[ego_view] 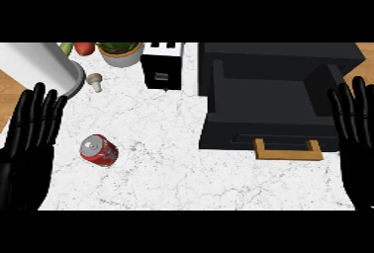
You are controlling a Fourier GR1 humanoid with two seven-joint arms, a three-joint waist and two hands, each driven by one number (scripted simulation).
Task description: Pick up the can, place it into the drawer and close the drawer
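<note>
While both hands are held open, fingers straight — left hand at the left edge, right hand at the right — nothing is gripped. The can is seen at lower left, untouched; the drawer, centre right, is left open. All three steps are judged undone.

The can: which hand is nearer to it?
Left. The left hand sits just left of the can; the right hand is far off at the view's right edge, past the drawer.
</note>
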